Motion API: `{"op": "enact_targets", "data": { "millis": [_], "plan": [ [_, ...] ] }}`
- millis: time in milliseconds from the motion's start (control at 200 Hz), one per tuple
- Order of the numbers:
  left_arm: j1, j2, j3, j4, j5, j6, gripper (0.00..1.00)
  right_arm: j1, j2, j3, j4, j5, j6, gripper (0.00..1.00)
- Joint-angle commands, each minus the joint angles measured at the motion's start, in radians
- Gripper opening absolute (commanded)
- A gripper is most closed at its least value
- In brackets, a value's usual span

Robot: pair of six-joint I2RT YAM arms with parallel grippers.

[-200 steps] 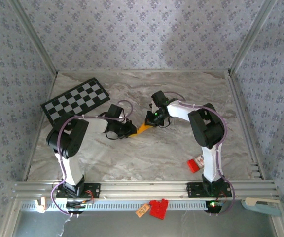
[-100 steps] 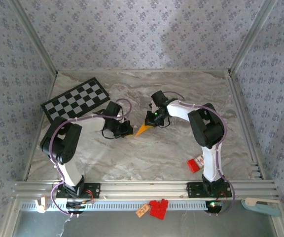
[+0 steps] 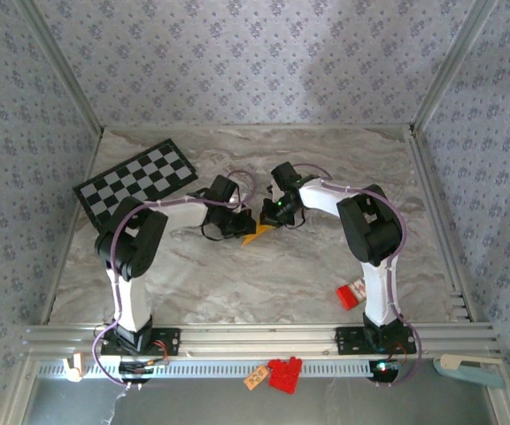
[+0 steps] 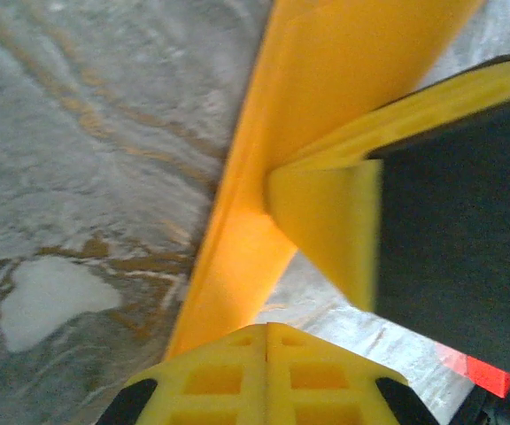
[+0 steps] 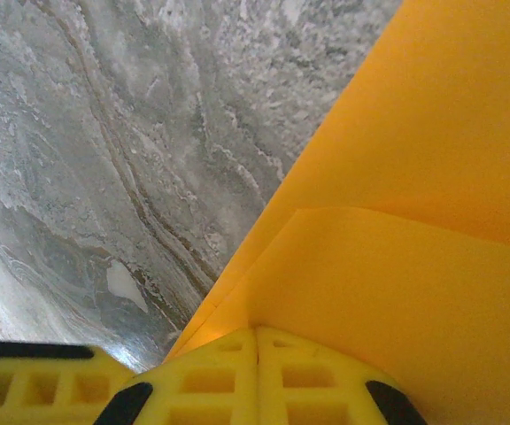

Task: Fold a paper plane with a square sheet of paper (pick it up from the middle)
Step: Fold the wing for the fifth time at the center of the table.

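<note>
The orange-yellow paper (image 3: 257, 235) lies partly folded at the table's middle, between the two grippers. My right gripper (image 3: 273, 212) is shut on it. In the right wrist view the paper (image 5: 414, 221) rises straight out of the shut fingertips (image 5: 257, 335), with a folded flap over a larger layer. My left gripper (image 3: 240, 223) is shut, its tips (image 4: 266, 329) pressed together with no paper visible in the seam. A raised strip of the paper (image 4: 237, 248) runs down behind those tips. The right gripper's finger (image 4: 450, 230) stands close on the right.
A black-and-white checkered board (image 3: 135, 181) lies at the back left. A small red block (image 3: 351, 294) sits by the right arm's base, with another red piece (image 3: 283, 374) on the front rail. Patterned walls close in the marble table (image 3: 237, 283) on three sides.
The left gripper has swung right and slightly back, from the paper's left end onto it. Less paper shows from above. The right gripper has stayed put.
</note>
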Motion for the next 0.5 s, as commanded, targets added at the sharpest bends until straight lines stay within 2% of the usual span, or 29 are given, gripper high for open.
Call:
{"op": "enact_targets", "data": {
  "millis": [0,230,500],
  "plan": [
    [-0.002,0.016,-0.02,0.005,-0.018,0.012,0.05,-0.008,0.107,-0.052,-0.122,0.147,-0.019,0.03],
    [-0.002,0.016,-0.113,-0.002,-0.018,0.032,0.01,-0.009,0.122,-0.045,-0.141,0.165,-0.016,0.02],
    [0.006,-0.055,-0.198,-0.08,-0.021,0.084,0.0,-0.012,0.142,-0.03,-0.153,0.181,-0.013,0.02]
  ]
}}
